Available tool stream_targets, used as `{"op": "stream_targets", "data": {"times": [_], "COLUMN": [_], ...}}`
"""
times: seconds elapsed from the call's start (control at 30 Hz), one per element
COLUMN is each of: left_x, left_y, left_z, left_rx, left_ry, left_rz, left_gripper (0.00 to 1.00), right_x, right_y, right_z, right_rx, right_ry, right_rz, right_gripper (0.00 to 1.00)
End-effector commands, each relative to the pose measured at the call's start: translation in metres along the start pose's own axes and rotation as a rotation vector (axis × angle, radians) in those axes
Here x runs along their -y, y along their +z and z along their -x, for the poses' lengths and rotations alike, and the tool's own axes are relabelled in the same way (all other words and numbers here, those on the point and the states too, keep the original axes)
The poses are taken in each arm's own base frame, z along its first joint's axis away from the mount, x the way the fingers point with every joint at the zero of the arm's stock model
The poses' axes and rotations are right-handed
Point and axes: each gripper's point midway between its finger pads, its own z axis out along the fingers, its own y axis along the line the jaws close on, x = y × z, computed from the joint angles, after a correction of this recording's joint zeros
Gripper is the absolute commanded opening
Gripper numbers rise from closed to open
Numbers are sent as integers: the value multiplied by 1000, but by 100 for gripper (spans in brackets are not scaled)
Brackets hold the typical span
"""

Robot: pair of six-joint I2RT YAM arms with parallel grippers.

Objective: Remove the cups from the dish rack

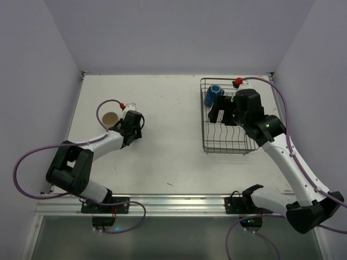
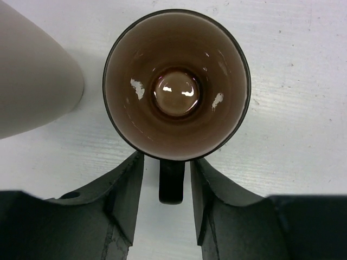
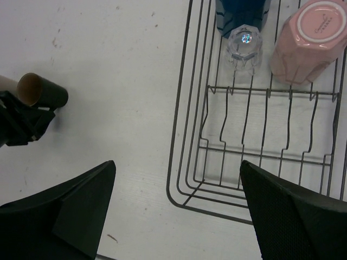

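Your left jaws, narrowly open, straddle the handle of the upright dark brown ceramic mug [image 2: 176, 86] on the white table [image 1: 162, 108]. Your right jaws gape wide above the dark wire dish rack [image 1: 225, 142].

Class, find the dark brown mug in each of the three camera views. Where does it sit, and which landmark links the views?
Top external: dark brown mug on the left, a little above the middle.
Left wrist: mug in the centre, seen from above, handle pointing to the bottom edge.
Right wrist: mug near the left edge, outside the dish rack.
Shared landmark: the left gripper right beside it.
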Motion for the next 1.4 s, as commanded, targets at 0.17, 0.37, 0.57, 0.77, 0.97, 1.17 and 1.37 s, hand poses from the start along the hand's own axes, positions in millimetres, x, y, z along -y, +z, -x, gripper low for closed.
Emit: {"op": "stream_targets", "data": {"times": [0.17,0.37,0.57,0.77,0.97,1.17,1.37], "left_x": [-7,-6,2,9,8,13,13], "left_y": [-24,-56,-103,-151,-187,-212,-211], "left_z": [15,46,88,125,151,159,157], "left_rx": [40,92,190,278,353,399,399], "left_ry": [-93,-119,-159,-189,-210,-218,-198], "left_rz": [-4,-36,-153,-256,-319,-405,-405], "left_gripper": [52,56,56,56,56,56,56], "right_x": [19,35,43,49,61,72,78], "right_y": [14,55,92,136,169,184,203], "right_z": [24,22,21,9,8,17,21], "right_rx": [0,-55,-22,-109,-149,-135,-144], "right_ry": [29,37,38,34,19,-13,-11], "right_rz": [-182,-336,-387,-417,-462,-501,-505], "right_gripper": [99,99,99,99,95,93,91]}}
